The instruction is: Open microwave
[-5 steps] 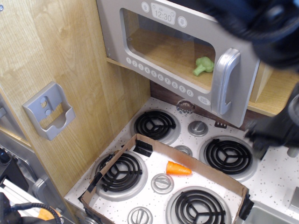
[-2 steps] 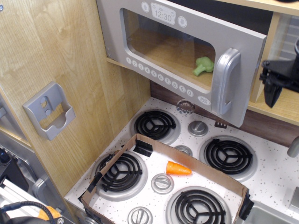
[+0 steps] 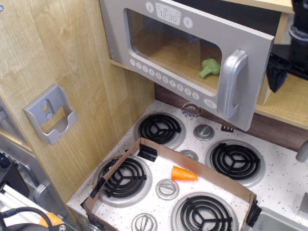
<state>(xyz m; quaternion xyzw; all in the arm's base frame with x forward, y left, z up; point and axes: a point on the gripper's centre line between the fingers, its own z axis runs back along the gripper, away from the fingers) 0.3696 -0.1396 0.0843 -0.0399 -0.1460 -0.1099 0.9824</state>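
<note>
The grey toy microwave door (image 3: 185,50) stands swung partly out from the wooden cabinet, hinged at its left. Its silver handle (image 3: 231,84) is on the right side, and the clock panel reads 12:30. Through the window I see a green broccoli piece (image 3: 210,67) on the wooden floor inside. My black gripper (image 3: 285,67) is at the right edge of the view, right of the handle and apart from the door, in front of the wooden shelf. It holds nothing that I can see, and its jaws are partly cut off by the frame.
Below is a white speckled stove (image 3: 284,178) with several black burners and silver knobs. A low cardboard frame (image 3: 192,161) lies on it with an orange carrot (image 3: 183,173) inside. A grey wall holder (image 3: 50,114) is mounted on the left wooden panel.
My gripper has risen from low over the right of the stove to beside the shelf, then shifted slightly up and left. The door has not visibly moved.
</note>
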